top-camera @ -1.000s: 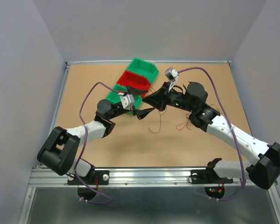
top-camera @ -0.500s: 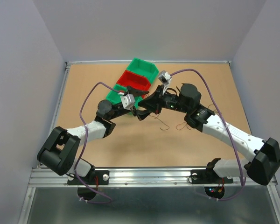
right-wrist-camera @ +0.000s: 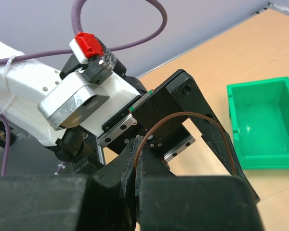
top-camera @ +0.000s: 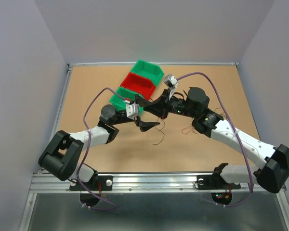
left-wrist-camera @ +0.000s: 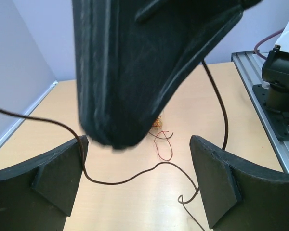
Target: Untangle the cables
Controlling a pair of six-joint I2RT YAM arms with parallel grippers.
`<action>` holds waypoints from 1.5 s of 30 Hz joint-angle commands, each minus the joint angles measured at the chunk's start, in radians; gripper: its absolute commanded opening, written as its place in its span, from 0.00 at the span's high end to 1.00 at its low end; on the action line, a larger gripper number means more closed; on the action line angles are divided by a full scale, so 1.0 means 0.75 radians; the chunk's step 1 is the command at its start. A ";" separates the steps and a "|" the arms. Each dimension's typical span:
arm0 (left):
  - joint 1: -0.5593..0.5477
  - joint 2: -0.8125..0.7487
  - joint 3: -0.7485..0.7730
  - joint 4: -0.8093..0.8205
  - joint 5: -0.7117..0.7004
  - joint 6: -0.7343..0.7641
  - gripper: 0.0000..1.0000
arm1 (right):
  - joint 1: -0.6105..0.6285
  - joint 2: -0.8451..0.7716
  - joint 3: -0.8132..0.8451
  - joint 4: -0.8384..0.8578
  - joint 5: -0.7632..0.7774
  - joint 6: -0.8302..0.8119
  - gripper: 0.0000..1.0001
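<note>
At mid-worktop [top-camera: 86, 86], the right hand [right-wrist-camera: 136, 161] pinches a brown cable [right-wrist-camera: 183, 118]; at its nine o'clock, the left hand [left-wrist-camera: 137, 180] gapes wide.

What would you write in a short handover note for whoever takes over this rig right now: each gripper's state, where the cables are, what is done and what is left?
Right gripper: shut on a brown cable, which loops up from its fingertips, close to the left gripper.
Left gripper: open, empty, held above the table; a dark strand runs between its fingers.
Cables: a small orange-red tangle lies on the table beyond the left gripper; loose strands lie near the middle of the table.
Done: one cable gripped and lifted.
Left: pull it free of the others and separate the tangle.
</note>
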 commanded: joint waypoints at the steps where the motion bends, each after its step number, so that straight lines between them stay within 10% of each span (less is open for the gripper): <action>1: -0.006 -0.055 -0.007 0.384 0.093 0.033 0.02 | 0.010 -0.119 -0.040 -0.029 -0.014 -0.087 0.99; 29: -0.008 -0.145 0.149 -0.126 0.353 0.104 0.01 | 0.008 -0.149 -0.087 -0.166 -0.310 -0.400 1.00; 45: -0.059 -0.002 0.096 0.167 -0.033 -0.104 0.01 | 0.010 -0.286 -0.242 0.153 -0.128 -0.321 1.00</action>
